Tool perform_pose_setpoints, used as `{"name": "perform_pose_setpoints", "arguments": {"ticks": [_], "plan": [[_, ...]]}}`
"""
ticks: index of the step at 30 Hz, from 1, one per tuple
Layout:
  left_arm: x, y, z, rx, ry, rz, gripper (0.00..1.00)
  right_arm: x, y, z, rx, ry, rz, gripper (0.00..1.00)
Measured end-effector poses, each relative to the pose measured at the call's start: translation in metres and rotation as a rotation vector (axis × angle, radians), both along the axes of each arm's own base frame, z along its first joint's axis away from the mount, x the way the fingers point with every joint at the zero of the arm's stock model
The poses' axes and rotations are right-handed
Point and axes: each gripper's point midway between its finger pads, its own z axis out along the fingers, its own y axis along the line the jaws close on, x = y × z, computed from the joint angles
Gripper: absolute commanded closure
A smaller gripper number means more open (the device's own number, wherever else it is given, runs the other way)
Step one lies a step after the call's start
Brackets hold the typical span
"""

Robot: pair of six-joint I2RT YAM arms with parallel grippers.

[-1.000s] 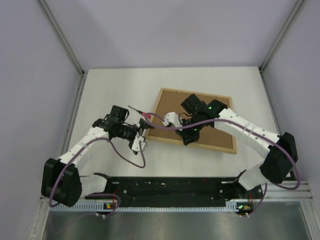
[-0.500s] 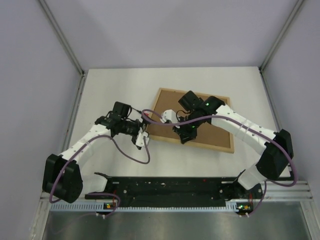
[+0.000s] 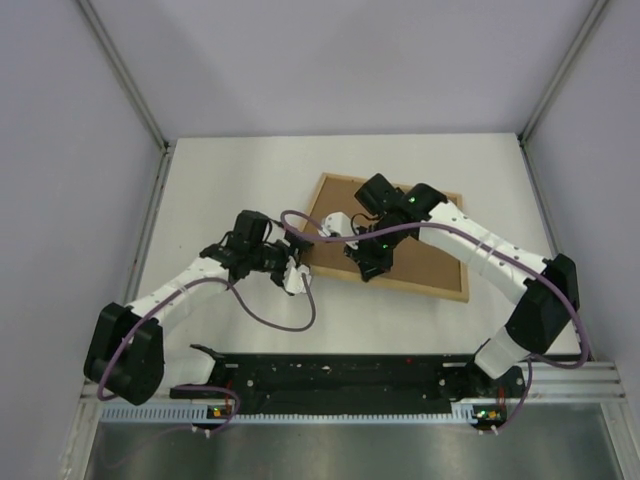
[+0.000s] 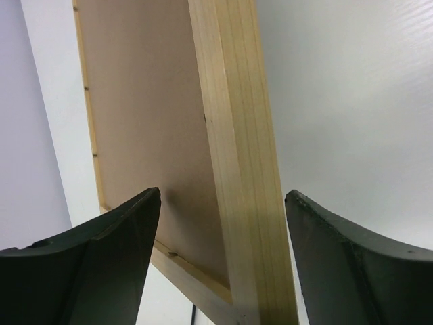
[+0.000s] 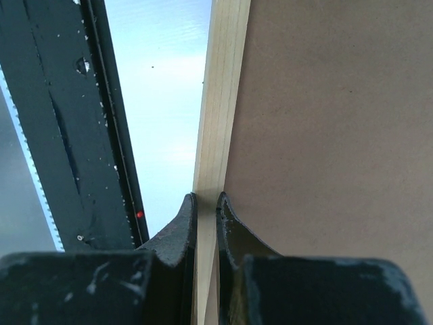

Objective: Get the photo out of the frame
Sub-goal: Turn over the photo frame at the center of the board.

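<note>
We are centring the spread left gripper (image 4: 222,196) astride the pale rectangular wooden frame (image 4: 233,135), the right gripper (image 5: 206,198) pressed together over its rim.

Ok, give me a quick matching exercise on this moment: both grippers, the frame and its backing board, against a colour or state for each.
Things:
1. left gripper
2. right gripper
3. frame
4. backing board

Colours or states:
A. plain brown, facing up
B. shut, tips at the near wooden rail
C. pale wood
D. open, a wooden rail between its fingers

Pairs: 1-D, 2-B, 3-C, 4-A
</note>
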Motion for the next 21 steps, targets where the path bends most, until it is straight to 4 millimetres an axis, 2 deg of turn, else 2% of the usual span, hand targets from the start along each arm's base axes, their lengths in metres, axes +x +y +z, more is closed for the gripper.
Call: {"name": "perform_pose_setpoints", "arguments": {"ticks": [2,4,7,11,12,13,15,18,21], "plan": [[0.004,0.001,-0.004,0.007,-0.012,0.034,0.5,0.003,-0.001,0.0,-0.011,-0.002,-0.007,1.0],[0.012,-0.002,-0.002,0.001,-0.053,0.057,0.67,0.004,-0.003,0.0,-0.017,-0.002,-0.012,1.0],[0.028,-0.008,0.019,-0.025,-0.208,0.057,0.81,0.011,-0.006,0.004,-0.028,-0.029,-0.031,1.0],[0.043,-0.015,0.043,-0.055,-0.352,0.064,0.92,0.025,-0.013,0.025,-0.012,-0.101,-0.065,1.0],[0.045,-0.016,0.047,-0.064,-0.364,0.073,0.97,0.026,-0.014,0.028,-0.011,-0.116,-0.069,0.89],[0.046,-0.017,0.049,-0.07,-0.371,0.081,1.0,0.026,-0.015,0.032,-0.003,-0.127,-0.069,0.71],[0.044,-0.021,0.047,-0.084,-0.333,0.105,1.0,0.027,-0.007,0.039,0.034,-0.155,-0.053,0.47],[0.044,-0.026,0.053,-0.11,-0.302,0.141,1.0,0.029,0.001,0.042,0.056,-0.194,-0.02,0.31],[0.046,-0.028,0.064,-0.134,-0.269,0.172,1.0,0.036,-0.001,0.046,0.048,-0.25,-0.008,0.26]]}}
